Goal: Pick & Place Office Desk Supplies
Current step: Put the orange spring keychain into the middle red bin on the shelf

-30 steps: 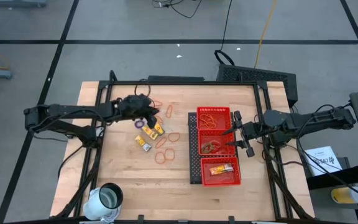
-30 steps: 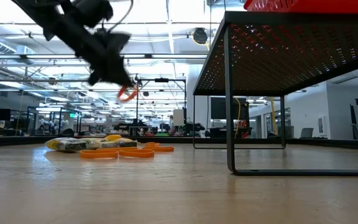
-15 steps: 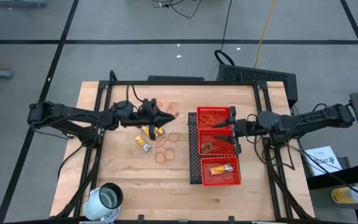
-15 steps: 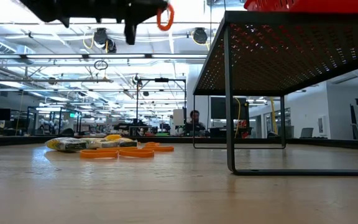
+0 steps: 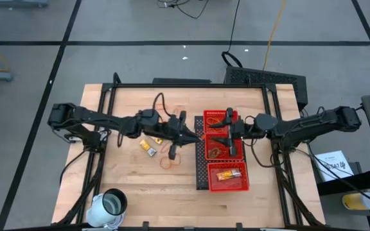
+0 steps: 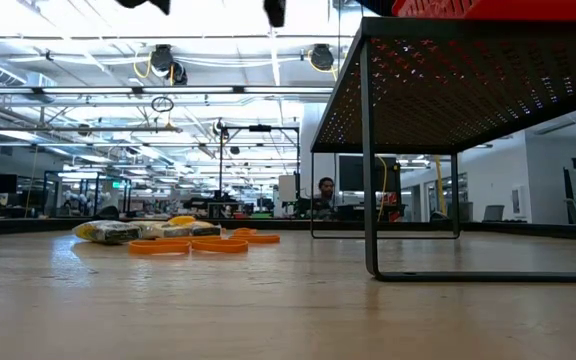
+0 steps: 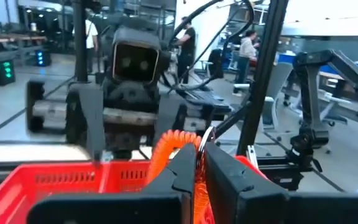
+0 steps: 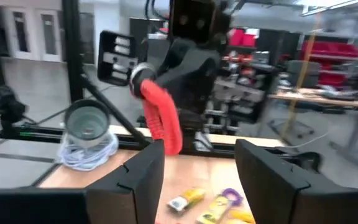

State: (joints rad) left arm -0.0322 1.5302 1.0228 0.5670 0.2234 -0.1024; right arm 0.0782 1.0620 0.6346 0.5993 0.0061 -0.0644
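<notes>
Orange ribbed rubber-band loop (image 7: 178, 163) is pinched between the clenched fingers of the left gripper (image 5: 190, 136), right at the rim of the red mesh three-compartment tray (image 5: 224, 178); that arm's stretched out level across the wooden table (image 5: 133, 179); the right gripper (image 5: 227, 137) hangs over the tray, fingers spread, gripping nothing; more loops (image 5: 169, 161) and yellow packets (image 5: 149, 148) lie flat on the wood.

Even, bright overhead light falls on the wooden table (image 5: 140, 186), with only faint soft shadows; in the low view ceiling lamps (image 6: 163, 60) glare white and wash out the upper part; both wrist views are motion-blurred, soft throughout, their backgrounds hazy and overexposed.
</notes>
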